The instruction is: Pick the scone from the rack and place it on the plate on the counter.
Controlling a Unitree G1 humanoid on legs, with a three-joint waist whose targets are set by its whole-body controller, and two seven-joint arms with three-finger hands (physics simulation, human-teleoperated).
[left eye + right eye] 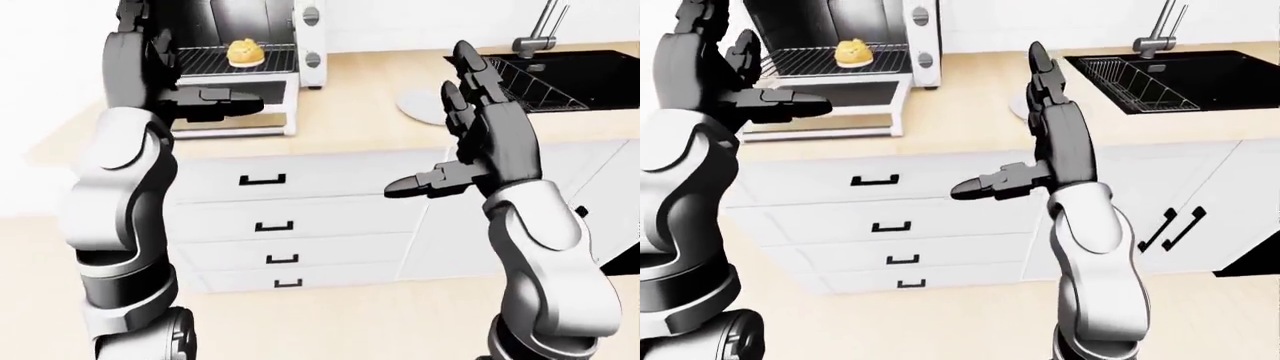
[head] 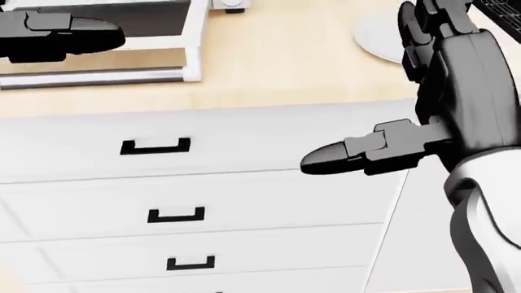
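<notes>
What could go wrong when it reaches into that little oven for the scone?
The scone sits near the front of the wire rack at the mouth of the toaster oven, so the open left hand might bump the lowered door or the rack on its way in. The plate lies partly behind the raised right hand in the left-eye view, so setting the scone down could miss its middle.
</notes>
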